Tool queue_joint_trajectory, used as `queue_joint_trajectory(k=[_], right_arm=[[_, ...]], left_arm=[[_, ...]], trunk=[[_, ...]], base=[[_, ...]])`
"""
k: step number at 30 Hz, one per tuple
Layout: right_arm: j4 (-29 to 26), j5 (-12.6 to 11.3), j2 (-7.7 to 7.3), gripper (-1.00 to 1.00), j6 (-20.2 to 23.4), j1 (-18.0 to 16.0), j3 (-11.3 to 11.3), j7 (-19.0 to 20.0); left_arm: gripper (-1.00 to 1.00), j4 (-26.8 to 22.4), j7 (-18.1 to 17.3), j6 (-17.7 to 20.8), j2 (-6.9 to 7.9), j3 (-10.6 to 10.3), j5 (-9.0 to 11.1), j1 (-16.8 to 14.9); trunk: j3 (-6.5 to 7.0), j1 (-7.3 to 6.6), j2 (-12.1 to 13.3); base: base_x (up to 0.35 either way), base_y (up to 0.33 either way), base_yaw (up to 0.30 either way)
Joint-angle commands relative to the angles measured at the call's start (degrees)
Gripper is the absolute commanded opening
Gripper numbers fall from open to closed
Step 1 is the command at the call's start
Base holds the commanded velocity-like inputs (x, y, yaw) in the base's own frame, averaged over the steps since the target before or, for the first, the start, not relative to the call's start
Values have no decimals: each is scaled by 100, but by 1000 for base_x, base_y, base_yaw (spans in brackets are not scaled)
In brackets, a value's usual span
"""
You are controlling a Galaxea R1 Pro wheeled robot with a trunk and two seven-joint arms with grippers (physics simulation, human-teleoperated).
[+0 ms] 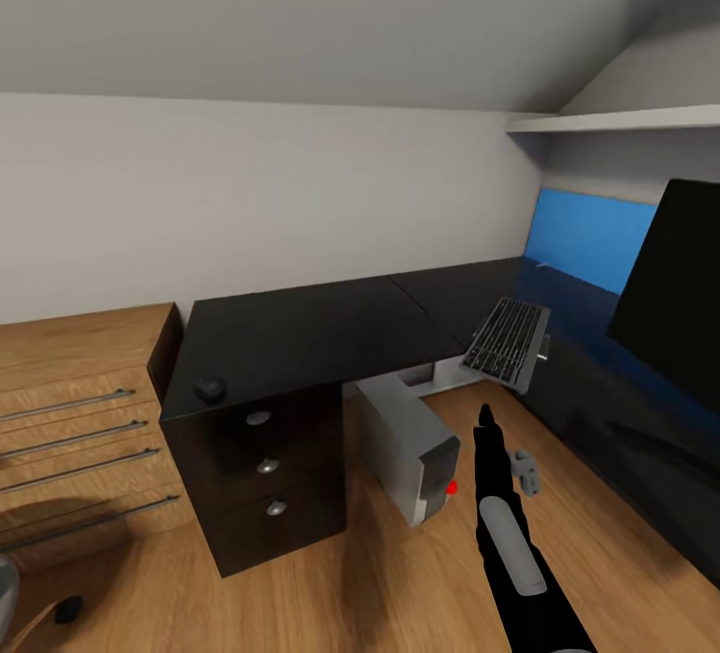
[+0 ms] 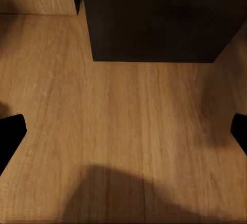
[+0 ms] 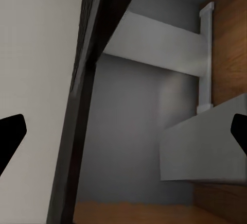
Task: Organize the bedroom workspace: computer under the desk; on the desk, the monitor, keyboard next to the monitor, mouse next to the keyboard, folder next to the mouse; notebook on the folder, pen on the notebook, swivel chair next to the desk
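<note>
Holds the right fingers (image 3: 13,131) spread wide with nothing between them, aimed beneath the glossy black L-shaped worktop (image 1: 300,333). Holds the left fingers (image 2: 11,131) likewise apart and empty, above the wooden floor (image 2: 123,131) at the foot of the worktop's black drawer unit (image 1: 265,473).

Finds the slim dark-keyed keyboard (image 1: 507,341) tilted at the worktop's inner edge, seemingly overhanging it, though hard to confirm from this angle. Risks tipping it onto the floor should the black right arm (image 1: 500,523), just below it, rise carelessly. Risks also bumping the boxy light-grey computer tower (image 1: 405,443), standing on the floor partly under the worktop.

Counts one keyboard, one tower, one wide black monitor (image 1: 670,293) on the worktop, one small rounded dark mouse (image 1: 210,389) near its corner, and three round knobs on the drawer unit.
</note>
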Motion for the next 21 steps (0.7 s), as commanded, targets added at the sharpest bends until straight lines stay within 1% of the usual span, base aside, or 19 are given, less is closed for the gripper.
queue_joint_trajectory(k=[1,4,10,16,21], right_arm=[[-4,-35,1,100,-14,-2,-1,-10],[-6,-44,-39,100,1,-2,-3,-14],[-6,-73,-145,100,18,-2,-7,-13],[-19,-91,-183,100,31,-2,-8,7],[-28,-96,-194,100,38,-2,-12,163]], left_arm=[[100,5,21,-33,2,-13,59,-1],[100,26,22,-31,1,-17,58,-1],[100,39,22,-32,0,-19,58,-1],[100,94,23,-42,7,-19,58,-1],[100,198,30,-46,2,-19,58,-1]], trunk=[[-23,22,-44],[-77,88,-164],[-77,88,-164],[-77,88,-164],[-77,88,-164]], base=[[0,0,0],[0,0,0],[0,0,0],[0,0,0],[0,0,0]])
